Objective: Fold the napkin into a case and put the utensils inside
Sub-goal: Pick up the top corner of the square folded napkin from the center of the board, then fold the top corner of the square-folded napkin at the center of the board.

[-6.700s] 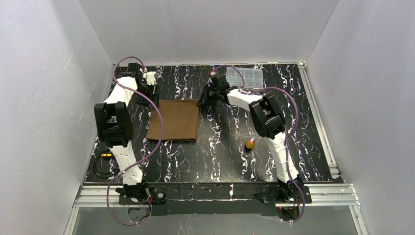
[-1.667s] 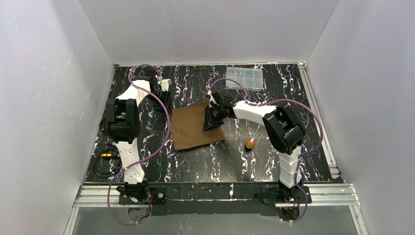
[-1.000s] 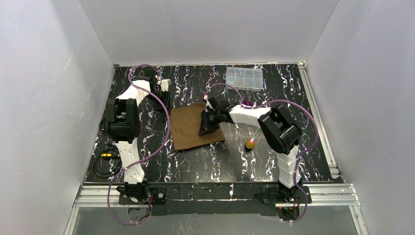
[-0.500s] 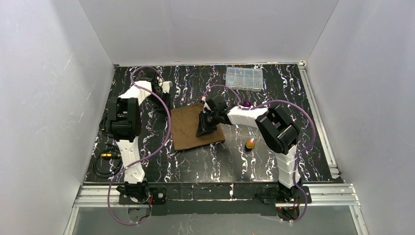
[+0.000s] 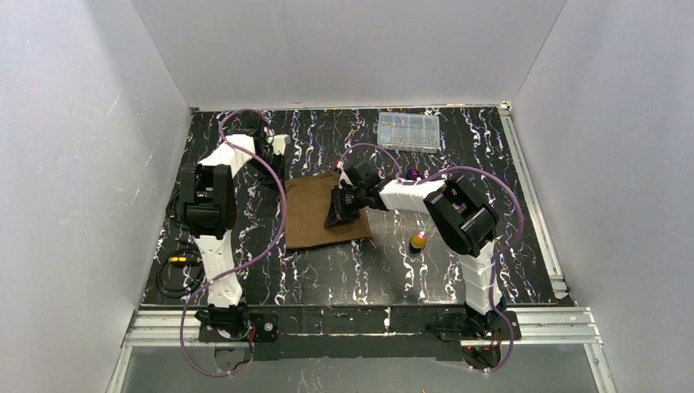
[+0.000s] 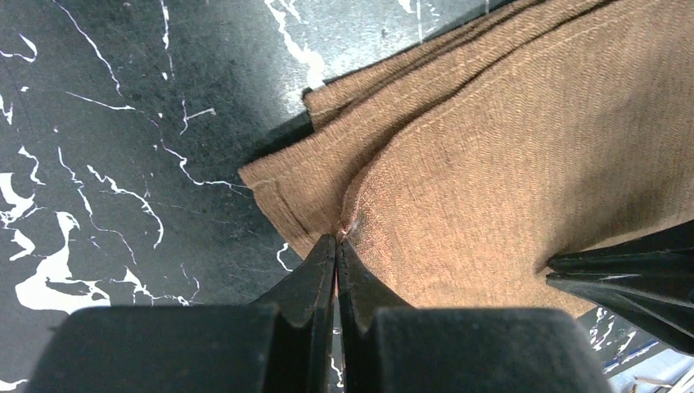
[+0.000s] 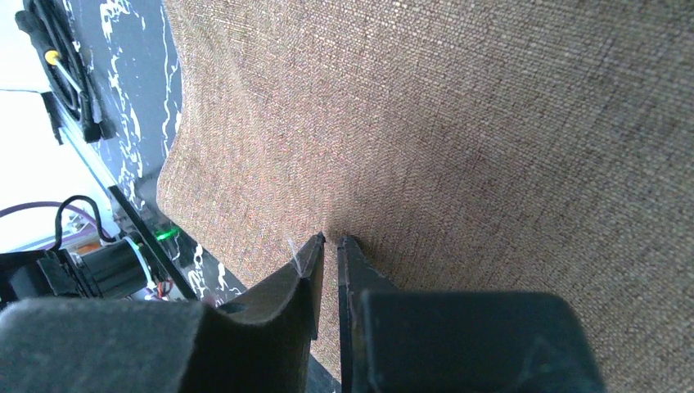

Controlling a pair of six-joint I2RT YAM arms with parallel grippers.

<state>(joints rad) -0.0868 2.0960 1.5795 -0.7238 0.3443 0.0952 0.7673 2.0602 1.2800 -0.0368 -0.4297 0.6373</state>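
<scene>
The brown napkin (image 5: 311, 219) lies folded in the middle of the black marbled table (image 5: 368, 270). My left gripper (image 5: 281, 180) is at its far left corner, jaws shut on the cloth's edge (image 6: 337, 239), which puckers at the tips. My right gripper (image 5: 337, 214) rests on the napkin's right part; its jaws stand a sliver apart, tips dimpling the napkin (image 7: 331, 239). The gold-orange-headed utensil (image 5: 418, 240) lies right of the napkin. The purple-headed utensil (image 5: 415, 173) lies beyond my right forearm.
A clear compartment box (image 5: 407, 131) stands at the far edge. A black cable coil with a yellow plug (image 5: 173, 270) lies at the near left. White walls close in the table on three sides.
My left gripper has shut on the napkin's far left corner. My right gripper has slid left across the cloth, and the napkin's right side has moved left with it.
</scene>
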